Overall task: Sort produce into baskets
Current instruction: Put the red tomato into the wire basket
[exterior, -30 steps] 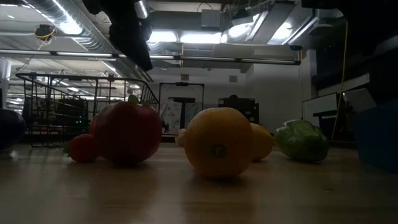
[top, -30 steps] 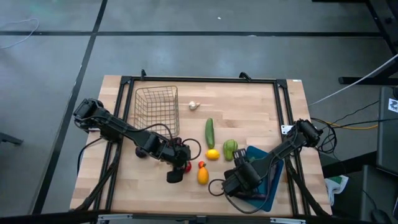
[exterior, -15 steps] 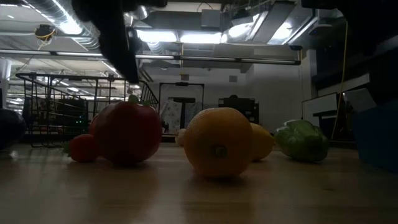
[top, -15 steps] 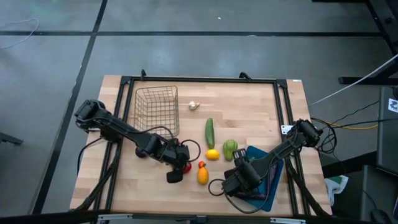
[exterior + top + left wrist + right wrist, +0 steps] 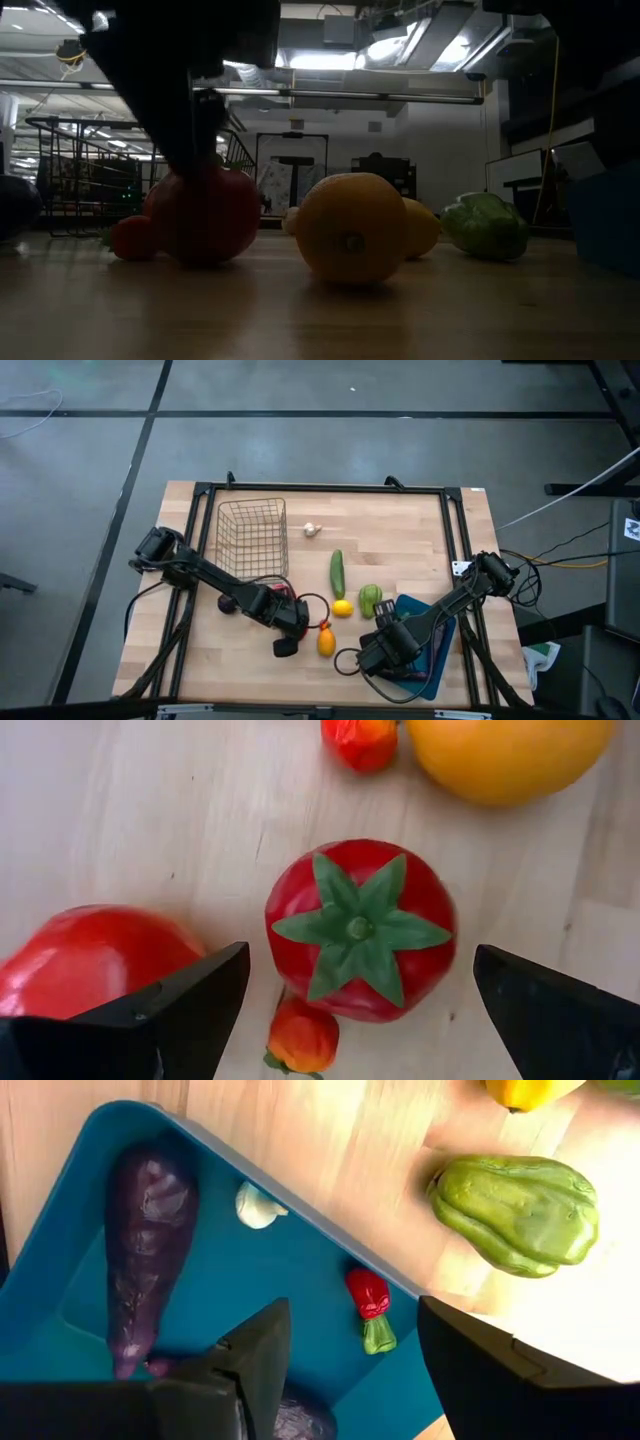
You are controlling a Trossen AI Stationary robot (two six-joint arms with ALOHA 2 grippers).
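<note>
A red tomato [image 5: 360, 930] with a green star calyx stands on the wooden table; it also shows in the low view [image 5: 205, 215]. My left gripper [image 5: 360, 955] is open just above it, one finger on each side, and shows in the high view [image 5: 295, 620]. A second red fruit [image 5: 90, 960], two small red-orange ones [image 5: 300, 1035] and an orange [image 5: 326, 642] lie close by. My right gripper [image 5: 355, 1380] is open above the teal tray [image 5: 300, 1280], which holds a purple eggplant [image 5: 145, 1250], a white garlic [image 5: 258, 1205] and a small red pepper [image 5: 370, 1305].
The wire basket [image 5: 252, 535] stands at the far left. A garlic [image 5: 312, 529], a cucumber [image 5: 338, 572], a lemon [image 5: 342, 608] and a green pepper [image 5: 370, 598] lie mid-table. A dark eggplant lies beside the left arm [image 5: 228, 603].
My left gripper has come down and a little toward the table's near edge, over the red tomato. It stays open. The produce and my right arm have kept still.
</note>
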